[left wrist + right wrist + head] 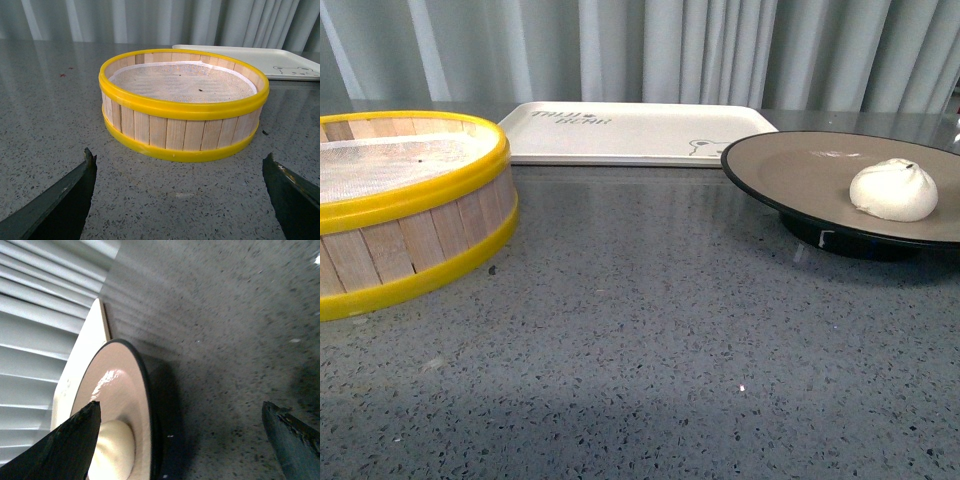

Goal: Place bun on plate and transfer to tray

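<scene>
- Bun (893, 190) sits on plate (790, 165); tray (640, 130) just behind
- Right gripper (180, 410) wide open, empty: clamp the rim squarely, lift level
- Left gripper (178, 156) wide open, empty

Round wooden-slat steamer basket with yellow rims (410, 235) stands upright on speckled grey stone tabletop (650, 350). White mesh liner (390, 162) inside basket. Pale grey pleated curtain (670, 50) hangs behind.

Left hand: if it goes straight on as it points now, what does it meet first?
Probably the steamer basket: its side wall sits dead ahead, centred in front of the open left hand. The gap to it is unclear.
</scene>
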Controlling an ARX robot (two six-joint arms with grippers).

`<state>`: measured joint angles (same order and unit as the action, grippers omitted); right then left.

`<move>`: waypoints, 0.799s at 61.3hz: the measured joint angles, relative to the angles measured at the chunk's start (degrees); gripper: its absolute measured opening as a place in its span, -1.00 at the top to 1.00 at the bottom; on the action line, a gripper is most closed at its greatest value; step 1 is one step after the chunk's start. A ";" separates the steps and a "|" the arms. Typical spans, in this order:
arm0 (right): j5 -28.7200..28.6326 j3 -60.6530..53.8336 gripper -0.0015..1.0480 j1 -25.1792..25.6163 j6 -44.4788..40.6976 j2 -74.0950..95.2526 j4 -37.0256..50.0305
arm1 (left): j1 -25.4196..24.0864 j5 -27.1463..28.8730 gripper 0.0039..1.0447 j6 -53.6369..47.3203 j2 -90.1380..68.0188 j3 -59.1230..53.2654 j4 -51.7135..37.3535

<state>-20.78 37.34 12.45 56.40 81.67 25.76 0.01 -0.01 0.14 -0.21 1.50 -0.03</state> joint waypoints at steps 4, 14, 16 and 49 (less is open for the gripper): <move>-0.61 0.96 -0.84 -0.22 1.60 1.20 0.68 | 0.00 0.02 -0.88 0.00 0.00 0.00 0.00; -4.48 2.84 -0.84 -0.63 6.43 4.24 3.37 | 0.00 0.00 -0.88 0.00 0.00 0.00 0.00; -5.09 3.08 -0.84 -0.79 7.41 4.79 3.85 | 0.00 0.00 -0.88 0.00 0.00 0.00 0.00; -8.70 5.88 0.18 -2.51 13.46 10.58 6.56 | 0.00 0.02 -0.88 0.00 0.00 0.00 0.00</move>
<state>-29.47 43.22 9.93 69.87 92.25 32.32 0.01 0.01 0.14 -0.21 1.50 -0.03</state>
